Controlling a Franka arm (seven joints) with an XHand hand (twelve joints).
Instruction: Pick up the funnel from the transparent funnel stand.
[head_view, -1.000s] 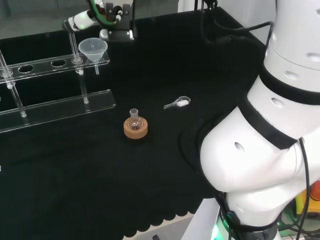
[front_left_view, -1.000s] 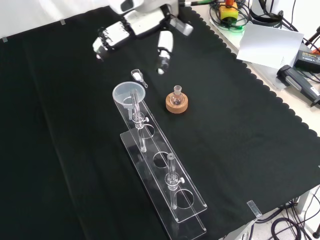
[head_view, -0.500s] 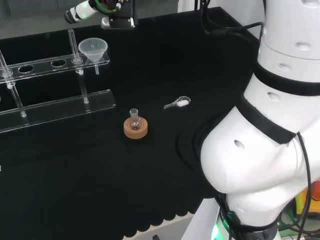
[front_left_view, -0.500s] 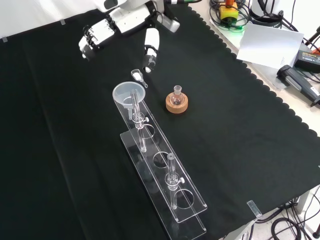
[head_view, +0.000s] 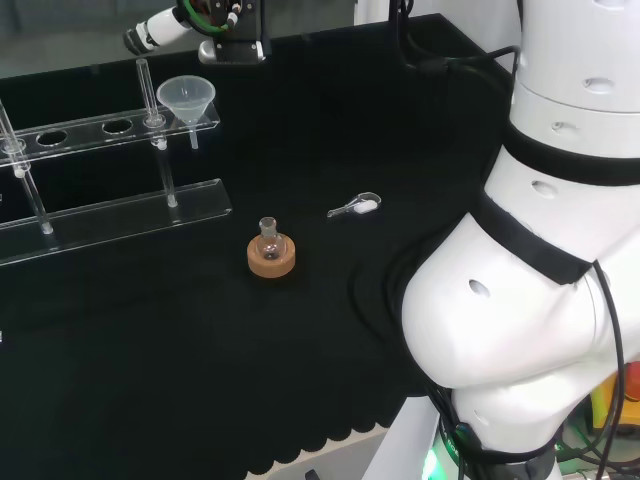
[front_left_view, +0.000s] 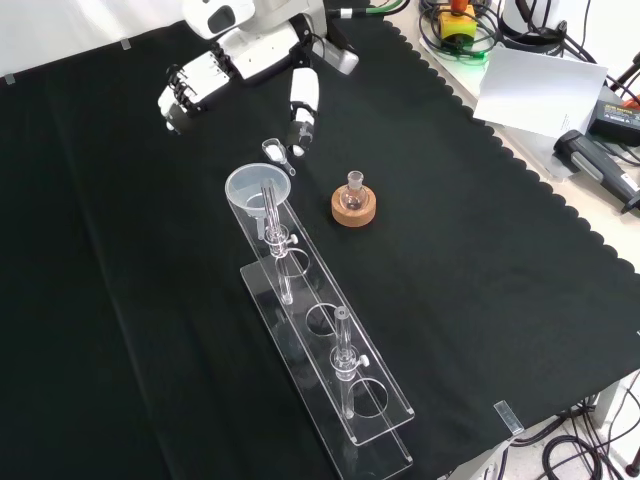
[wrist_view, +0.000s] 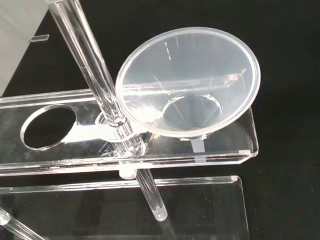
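Overhead, robot hand (front_left_view: 240, 68) spread open, holding nothing, clear of funnel (front_left_view: 258, 189) in stand (front_left_view: 330, 370).

- You'll find the funnel (front_left_view: 259, 190) just left of centre in the upper half of the front view: clear plastic, upright, wide mouth up, seated in the end hole of the transparent funnel stand (front_left_view: 330, 360).
- In the head view the funnel (head_view: 186, 97) sits at upper left, its short stem poking down below the stand's top shelf (head_view: 90, 130).
- The stand (wrist_view: 125, 150) is clear acrylic, two shelves joined by thin rods; the hole beside the funnel (wrist_view: 190, 82) is vacant.
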